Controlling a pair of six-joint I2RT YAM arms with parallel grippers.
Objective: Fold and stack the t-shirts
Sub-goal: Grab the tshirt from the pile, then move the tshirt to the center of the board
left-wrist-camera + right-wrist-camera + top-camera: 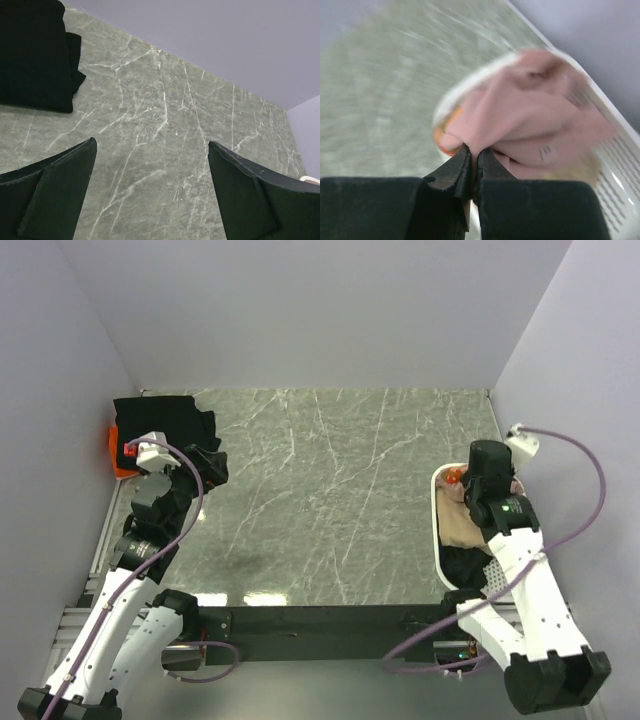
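A folded black t-shirt [165, 425] lies at the far left of the table on top of an orange t-shirt [120, 460]; the black one also shows in the left wrist view [35, 55]. My left gripper [151, 142] is open and empty above bare table, just right of that stack. A dusty-pink t-shirt [462, 525] lies bunched in the white basket [437, 540] at the right. My right gripper [476, 155] is shut on a fold of the pink t-shirt [530, 115] at the basket's rim. A bit of orange-red [442, 132] shows under the pink cloth.
Dark cloth [465, 562] lies in the near end of the basket, whose mesh wall [615, 165] also shows in the right wrist view. The green marble table [330, 490] is walled on three sides by pale panels.
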